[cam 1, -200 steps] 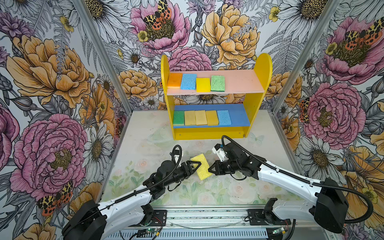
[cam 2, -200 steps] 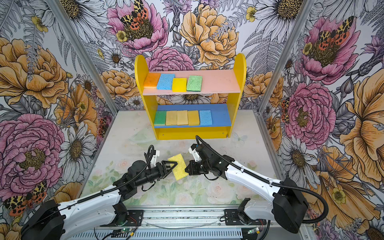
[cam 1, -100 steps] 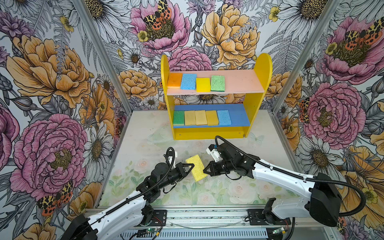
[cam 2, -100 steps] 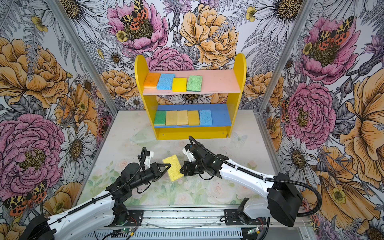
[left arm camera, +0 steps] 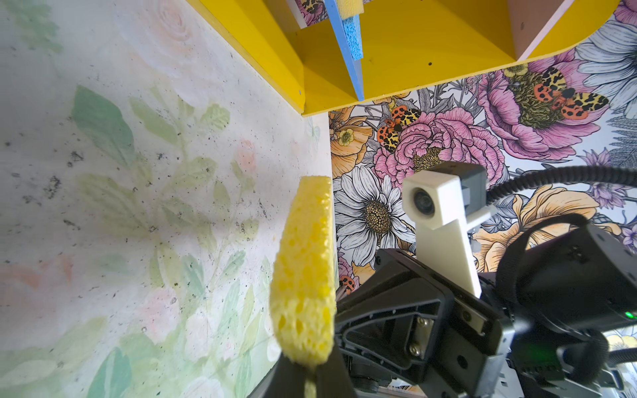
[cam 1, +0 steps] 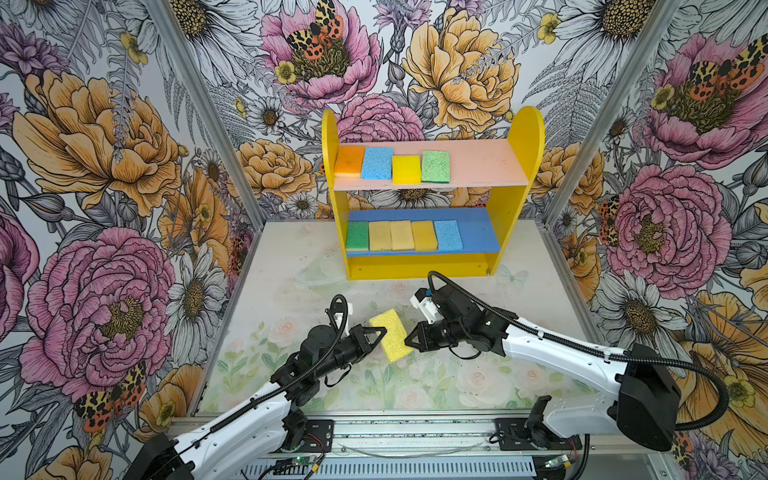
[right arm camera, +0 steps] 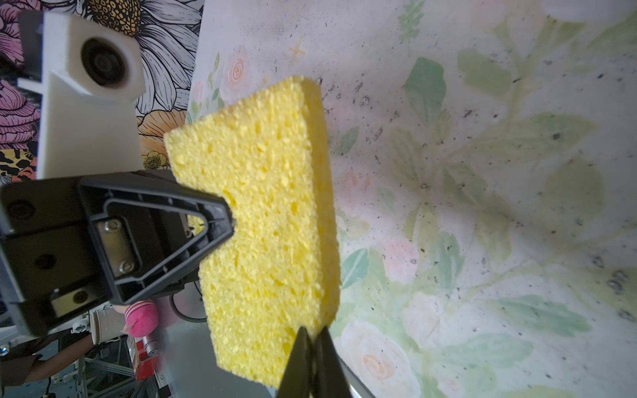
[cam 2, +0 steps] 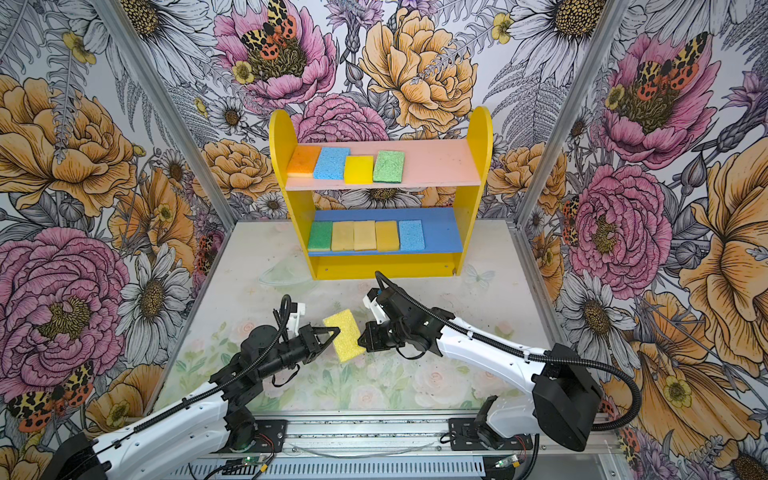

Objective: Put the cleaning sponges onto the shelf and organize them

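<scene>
A bright yellow sponge hangs on edge above the front middle of the table, between both grippers. My left gripper is shut on its left long side. My right gripper pinches a corner of the opposite side, jaws almost together. The shelf stands at the back. Its pink upper board carries orange, blue, yellow and green sponges. The blue lower board holds a green one, three tan ones and a blue one.
The right part of the pink board and of the blue board is bare. Floral walls enclose the table on three sides. A metal rail runs along the front edge under the arm bases.
My left gripper has shut on the yellow sponge that the right gripper was holding. Sponge and both grippers have shifted slightly to the left.
</scene>
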You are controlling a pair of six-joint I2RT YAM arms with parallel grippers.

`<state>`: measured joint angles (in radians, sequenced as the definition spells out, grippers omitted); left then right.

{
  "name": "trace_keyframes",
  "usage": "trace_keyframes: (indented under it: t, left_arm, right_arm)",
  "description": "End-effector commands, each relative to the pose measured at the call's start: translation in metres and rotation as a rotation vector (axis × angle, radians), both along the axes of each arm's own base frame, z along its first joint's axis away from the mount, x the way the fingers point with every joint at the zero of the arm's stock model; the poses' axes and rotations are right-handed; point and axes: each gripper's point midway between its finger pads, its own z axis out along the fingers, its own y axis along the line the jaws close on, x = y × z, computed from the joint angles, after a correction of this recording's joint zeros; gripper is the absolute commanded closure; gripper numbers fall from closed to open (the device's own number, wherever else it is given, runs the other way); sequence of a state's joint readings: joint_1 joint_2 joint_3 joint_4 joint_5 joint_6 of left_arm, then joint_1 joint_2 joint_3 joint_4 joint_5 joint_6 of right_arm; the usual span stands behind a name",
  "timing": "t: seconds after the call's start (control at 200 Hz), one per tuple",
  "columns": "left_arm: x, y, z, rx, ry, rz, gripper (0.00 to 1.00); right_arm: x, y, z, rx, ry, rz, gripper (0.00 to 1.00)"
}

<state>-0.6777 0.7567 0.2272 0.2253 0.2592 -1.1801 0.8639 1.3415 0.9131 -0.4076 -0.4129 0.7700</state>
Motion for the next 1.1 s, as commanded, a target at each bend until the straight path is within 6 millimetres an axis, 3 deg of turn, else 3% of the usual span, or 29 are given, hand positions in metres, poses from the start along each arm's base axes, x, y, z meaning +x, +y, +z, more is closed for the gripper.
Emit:
trace_keyframes:
  t: [0.0, 0.58, 1.091]
  left_arm:
    - [-0.004, 0.003, -0.003, 0.008, 0.003, -0.016, 1.00]
    - [-0.002, 0.011, -0.004, 0.010, 0.015, -0.008, 1.00]
    - [-0.004, 0.010, 0.001, -0.004, 0.009, -0.031, 1.00]
  right_arm:
    - [0.007, 0.013, 0.021, 0.055, -0.051, 0.009, 0.90]
    - [0.013, 0.015, 0.021, 0.050, -0.063, -0.009, 0.71]
    - [0.021, -0.001, 0.033, 0.073, -0.100, -0.055, 0.25]
